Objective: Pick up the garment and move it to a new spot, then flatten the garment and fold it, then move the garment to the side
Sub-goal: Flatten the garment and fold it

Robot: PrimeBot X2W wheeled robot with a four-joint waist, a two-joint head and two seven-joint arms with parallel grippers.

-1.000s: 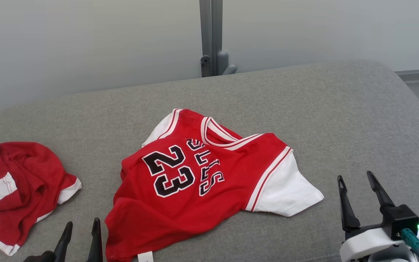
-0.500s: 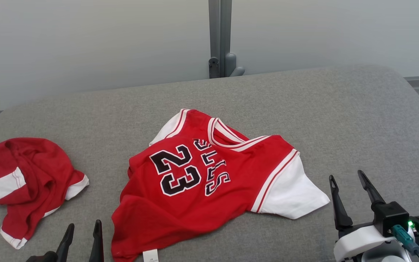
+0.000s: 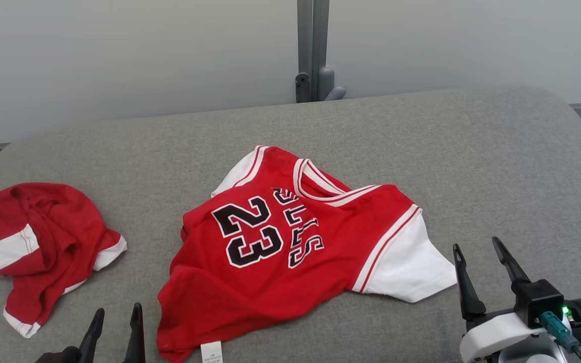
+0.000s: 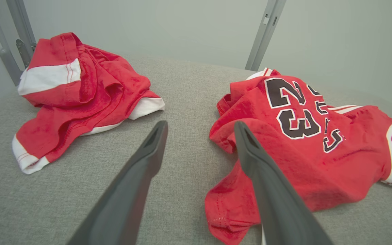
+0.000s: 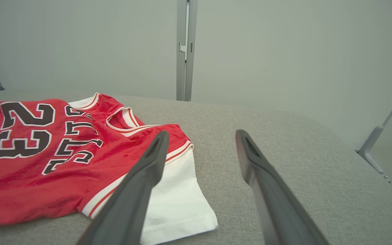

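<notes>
The red jersey (image 3: 290, 252) lies crumpled in the middle of the grey padded surface (image 3: 472, 166). A second red garment (image 3: 43, 247) lies at its 9 o'clock, apart. At 7 o'clock the left gripper (image 3: 119, 309) and at 4 o'clock the right gripper (image 3: 476, 243) both stand wide and empty.

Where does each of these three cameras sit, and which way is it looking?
Head view: on the robot's head, looking forward and down at the grey padded surface; left gripper and right gripper show at the bottom.
Left wrist view: on the left wrist, looking along its fingers between the crumpled red garment and the number 23 jersey.
Right wrist view: on the right wrist, looking along its fingers past the jersey's white sleeve.
Shared: all three show the jersey.
</notes>
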